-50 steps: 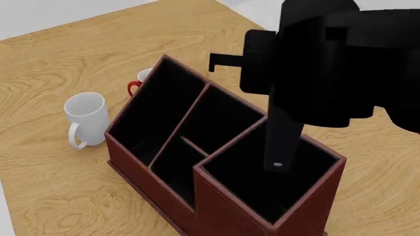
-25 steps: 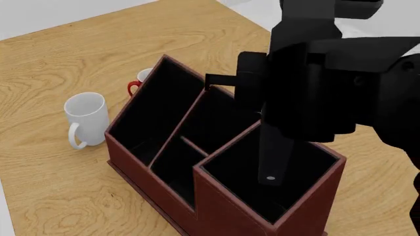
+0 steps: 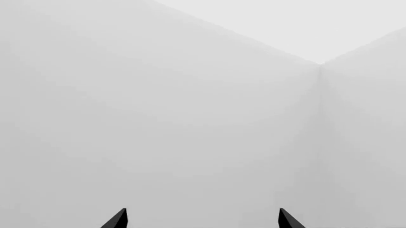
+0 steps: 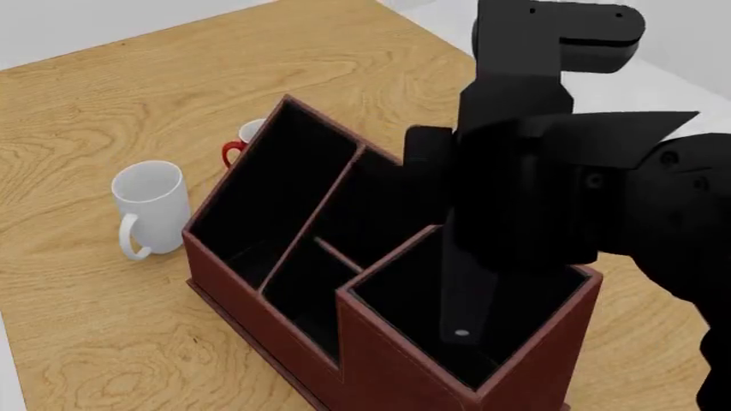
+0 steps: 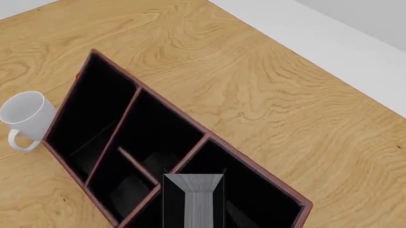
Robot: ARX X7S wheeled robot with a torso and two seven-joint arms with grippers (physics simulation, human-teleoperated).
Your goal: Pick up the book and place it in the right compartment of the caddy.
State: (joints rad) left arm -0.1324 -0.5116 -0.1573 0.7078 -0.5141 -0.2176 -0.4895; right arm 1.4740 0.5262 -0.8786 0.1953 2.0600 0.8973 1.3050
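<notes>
One book (image 5: 193, 199), gripped by your right fingers, hangs upright over the right compartment (image 4: 400, 304) of the one caddy (image 4: 377, 364), lower end already inside; lowering and letting go remain. Left fingers (image 3: 201, 219) spread apart, holding nothing, pointed away at blank wall. Two mugs on the worktop (image 4: 92, 342): white mug (image 4: 149, 201), red mug (image 4: 238, 144).

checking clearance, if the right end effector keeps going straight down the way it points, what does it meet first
The right end effector points down into the right compartment of the caddy, with the book ahead of it. The book would probably meet the compartment's black floor first; depth is unclear.
</notes>
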